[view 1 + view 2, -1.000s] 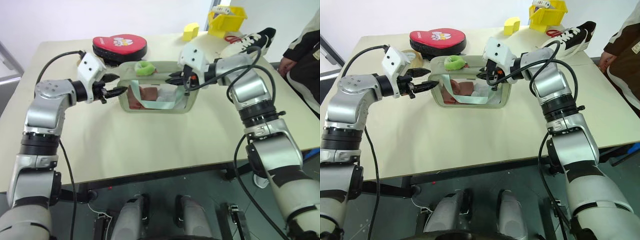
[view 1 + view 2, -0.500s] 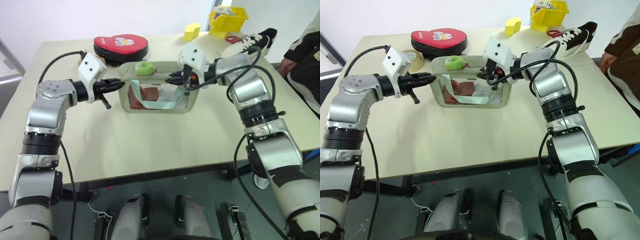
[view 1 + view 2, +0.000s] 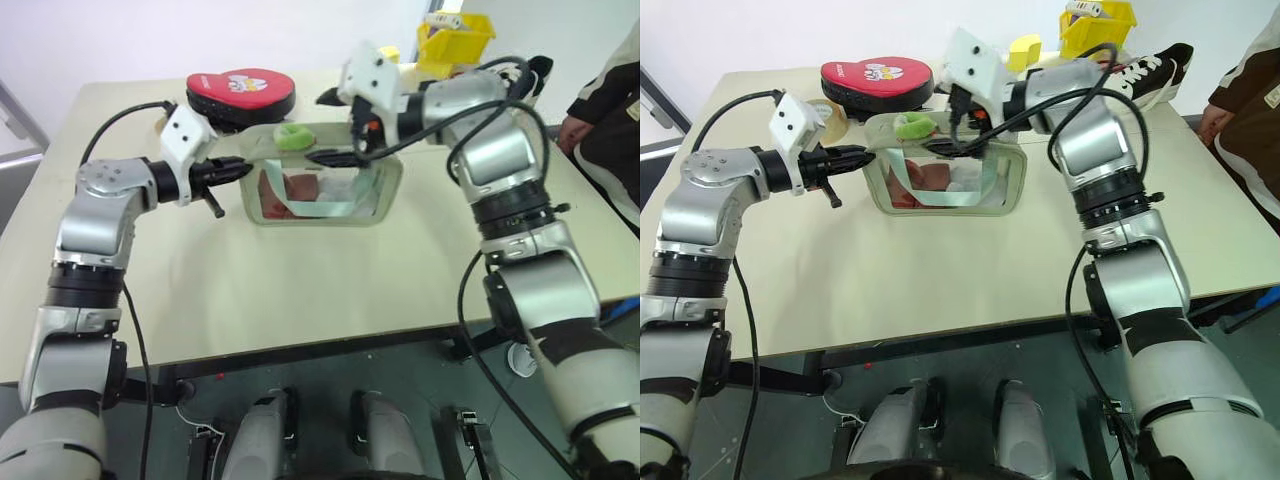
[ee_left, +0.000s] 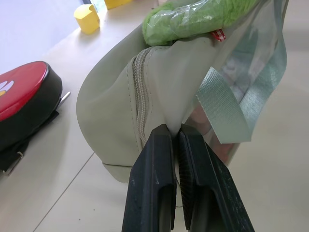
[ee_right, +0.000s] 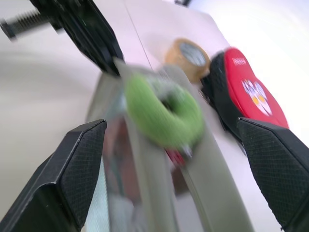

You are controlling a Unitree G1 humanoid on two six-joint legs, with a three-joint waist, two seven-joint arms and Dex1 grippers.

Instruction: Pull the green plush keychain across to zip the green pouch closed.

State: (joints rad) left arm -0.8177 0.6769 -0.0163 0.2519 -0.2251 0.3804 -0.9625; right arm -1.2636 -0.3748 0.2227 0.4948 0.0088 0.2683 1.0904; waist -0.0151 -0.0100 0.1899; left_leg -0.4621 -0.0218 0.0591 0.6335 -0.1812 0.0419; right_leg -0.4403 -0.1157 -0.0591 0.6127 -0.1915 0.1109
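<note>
The green pouch (image 3: 320, 185) stands upright mid-bench (image 3: 300, 290). The left end effector (image 4: 175, 140) is clenched on the pouch's end fabric. The right end effector (image 3: 335, 125) hangs released over its top edge, near the green plush keychain (image 3: 292, 137) there.

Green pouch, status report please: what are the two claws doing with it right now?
Left gripper shut on green pouch end. Right gripper open, over green plush keychain, not holding. Nothing in the way.
</note>
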